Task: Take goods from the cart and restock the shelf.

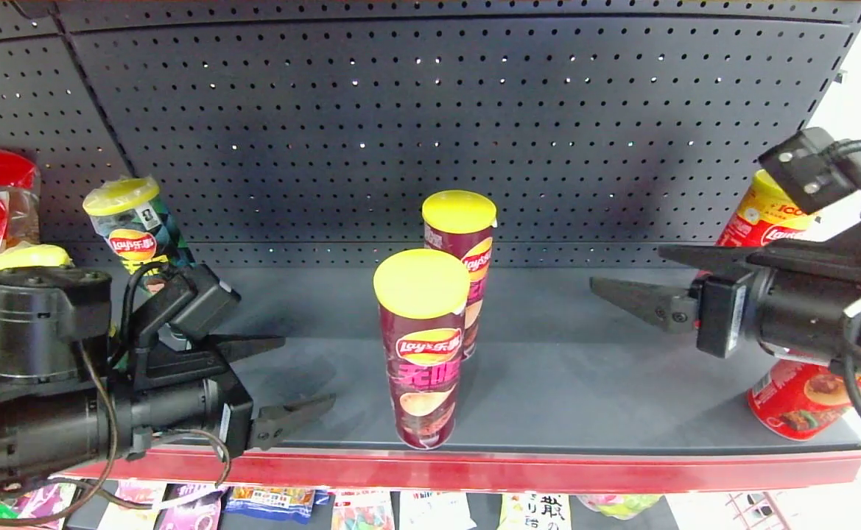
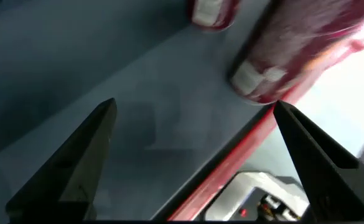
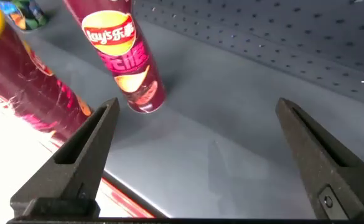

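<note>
At shelf [image 1: 548, 383] front — left hand [image 1: 308, 369] agape

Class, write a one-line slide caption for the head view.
Open left claw and right claw flank the front purple can and rear purple can, upright on the grey shelf.

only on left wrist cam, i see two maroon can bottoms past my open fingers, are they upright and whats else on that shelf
Observer: Both are upright with yellow lids on: the front maroon can near the red edge of the shelf, the rear maroon can behind it.
Operator: anything off to my left
Observer: A green can sits by the back panel, partly hidden by the left arm.
Operator: and the right arm
Observer: The right gripper hangs open over the shelf, in front of a red can.
</note>
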